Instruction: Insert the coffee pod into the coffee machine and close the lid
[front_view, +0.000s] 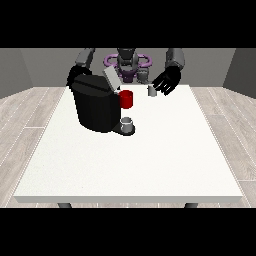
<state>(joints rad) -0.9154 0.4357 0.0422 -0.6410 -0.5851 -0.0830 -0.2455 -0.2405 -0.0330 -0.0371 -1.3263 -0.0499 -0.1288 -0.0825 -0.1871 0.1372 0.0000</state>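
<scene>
A black coffee machine stands on the white table at the view's left, its grey lid tilted up and open. A small grey coffee pod sits on the table near the far edge. The hand at the view's right hovers just right of the pod, fingers spread and straight, holding nothing. The hand at the view's left is mostly hidden behind the machine.
A red pod holder is fixed to the machine's right side. A small grey cup rests on the machine's drip base. The table's far edge lies close behind the pod.
</scene>
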